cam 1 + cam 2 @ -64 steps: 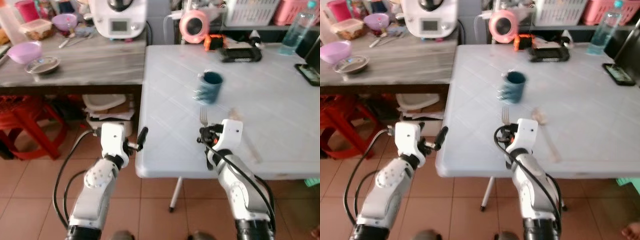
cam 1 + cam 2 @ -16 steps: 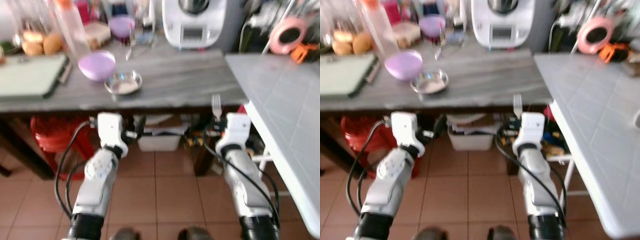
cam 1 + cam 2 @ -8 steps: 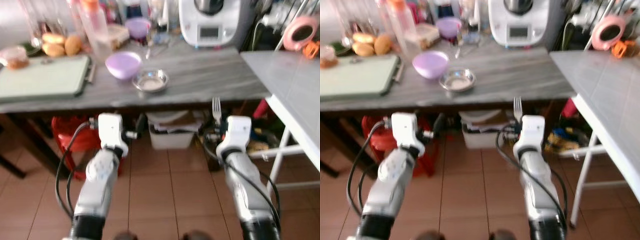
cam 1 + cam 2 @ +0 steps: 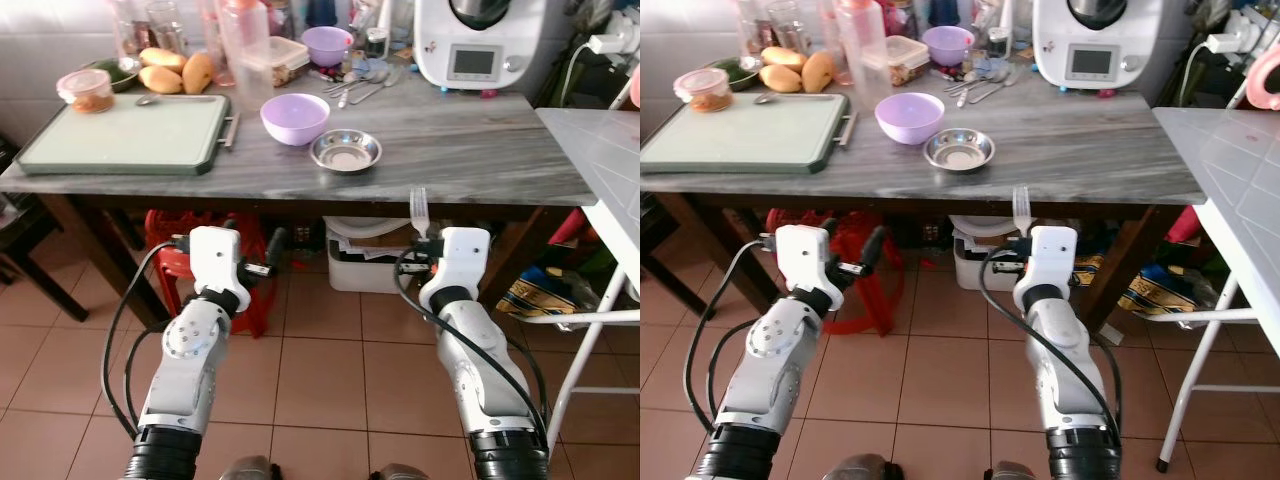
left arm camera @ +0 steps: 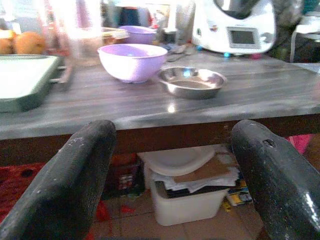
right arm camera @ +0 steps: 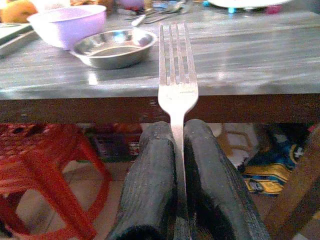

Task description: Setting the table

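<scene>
Fork held upright before the grey table.
Right gripper (image 6: 179, 145) jaws clamp the fork (image 6: 177, 85), tines up, short of the table (image 4: 480, 150); left gripper (image 5: 172, 165) jaws spread wide, facing a purple bowl (image 4: 295, 117) and steel dish (image 4: 345, 152).

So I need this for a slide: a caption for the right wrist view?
Right gripper holding a fork upright, facing the grey counter with its steel dish.

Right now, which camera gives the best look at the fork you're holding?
The right wrist view: the fork stands close up, tines and neck sharp, its handle pinched between the right gripper fingers. In the two eye views it is small, only the tines poking up above the wrist housing in front of the counter edge.
</scene>
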`<state>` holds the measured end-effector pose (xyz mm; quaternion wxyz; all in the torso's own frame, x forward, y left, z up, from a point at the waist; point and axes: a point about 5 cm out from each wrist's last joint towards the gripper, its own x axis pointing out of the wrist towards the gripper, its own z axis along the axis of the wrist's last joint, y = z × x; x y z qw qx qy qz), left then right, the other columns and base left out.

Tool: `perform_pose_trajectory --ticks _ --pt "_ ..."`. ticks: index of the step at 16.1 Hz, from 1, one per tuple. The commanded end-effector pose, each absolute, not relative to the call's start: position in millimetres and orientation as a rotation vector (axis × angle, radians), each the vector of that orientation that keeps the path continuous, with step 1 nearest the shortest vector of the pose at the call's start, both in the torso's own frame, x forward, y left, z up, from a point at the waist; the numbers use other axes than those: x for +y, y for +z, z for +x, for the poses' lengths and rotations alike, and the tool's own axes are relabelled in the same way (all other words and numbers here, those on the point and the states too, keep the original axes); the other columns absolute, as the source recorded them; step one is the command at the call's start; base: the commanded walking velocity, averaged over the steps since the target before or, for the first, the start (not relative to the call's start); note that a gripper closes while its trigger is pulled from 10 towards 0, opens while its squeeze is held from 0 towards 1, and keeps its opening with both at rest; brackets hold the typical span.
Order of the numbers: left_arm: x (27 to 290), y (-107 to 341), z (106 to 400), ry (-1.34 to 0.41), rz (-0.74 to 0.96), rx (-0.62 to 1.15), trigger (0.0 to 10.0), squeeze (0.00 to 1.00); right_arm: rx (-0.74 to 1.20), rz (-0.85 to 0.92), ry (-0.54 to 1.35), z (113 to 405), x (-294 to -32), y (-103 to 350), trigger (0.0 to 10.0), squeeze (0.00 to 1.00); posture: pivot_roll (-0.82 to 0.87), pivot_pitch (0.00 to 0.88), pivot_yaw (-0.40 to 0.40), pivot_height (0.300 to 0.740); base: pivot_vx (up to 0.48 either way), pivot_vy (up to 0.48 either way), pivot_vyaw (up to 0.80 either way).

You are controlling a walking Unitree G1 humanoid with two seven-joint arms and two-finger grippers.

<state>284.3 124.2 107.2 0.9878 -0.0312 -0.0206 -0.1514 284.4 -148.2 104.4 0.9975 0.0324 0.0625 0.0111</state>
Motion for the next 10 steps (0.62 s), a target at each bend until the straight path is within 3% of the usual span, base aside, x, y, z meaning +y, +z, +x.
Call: perform_pose_trajectory --ticks 1,5,10 --pt "126.0 110.1 282.5 -0.310 -0.061 -0.056 10.0 0.00 0.066 0.044 0.016 283.2 -150.4 113.7 10.0 0.00 -0.03 0.000 0.014 0.740 0.322 0.000 0.00" --pt "137.3 107.1 276.1 -0.242 -0.036 -0.045 10.0 0.00 -0.038 -0.038 -0.023 272.7 -159.5 125.8 10.0 0.00 -0.04 0.000 0.018 0.740 0.339 0.000 0.00" --pt "140.9 102.2 267.8 -0.224 -0.034 -0.024 10.0 0.00 -0.033 -0.053 -0.017 266.8 -157.7 122.1 10.0 0.00 -0.03 0.000 0.017 0.740 0.358 0.000 0.00"
